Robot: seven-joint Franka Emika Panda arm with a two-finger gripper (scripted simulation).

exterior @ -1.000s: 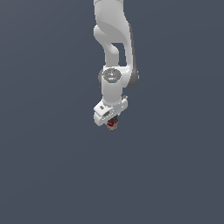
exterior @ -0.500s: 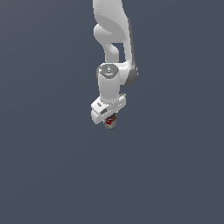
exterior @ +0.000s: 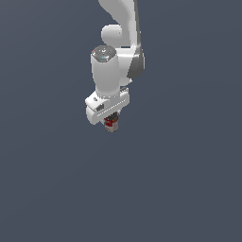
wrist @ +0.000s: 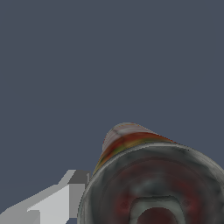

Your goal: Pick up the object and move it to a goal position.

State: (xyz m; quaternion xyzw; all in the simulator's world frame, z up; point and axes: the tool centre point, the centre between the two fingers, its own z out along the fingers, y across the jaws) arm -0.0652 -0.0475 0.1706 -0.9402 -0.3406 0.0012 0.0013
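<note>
The object, a small tin can [exterior: 111, 124] with a red-and-white label, hangs below the white arm in the exterior view, held between the fingers of my gripper [exterior: 111, 122]. The gripper is shut on it and carries it above the grey floor. In the wrist view the can [wrist: 148, 175] fills the near corner, its dark metal top rim toward the camera and its red label running away from it. One grey-white finger [wrist: 57, 199] shows beside the can. The other finger is hidden behind the can.
A plain grey surface [exterior: 189, 189] lies all around. The white arm [exterior: 116, 61] reaches down from the top of the exterior view. No other object shows.
The arm has moved toward the exterior view's left and slightly up, carrying the can with it. The grip on the can is unchanged.
</note>
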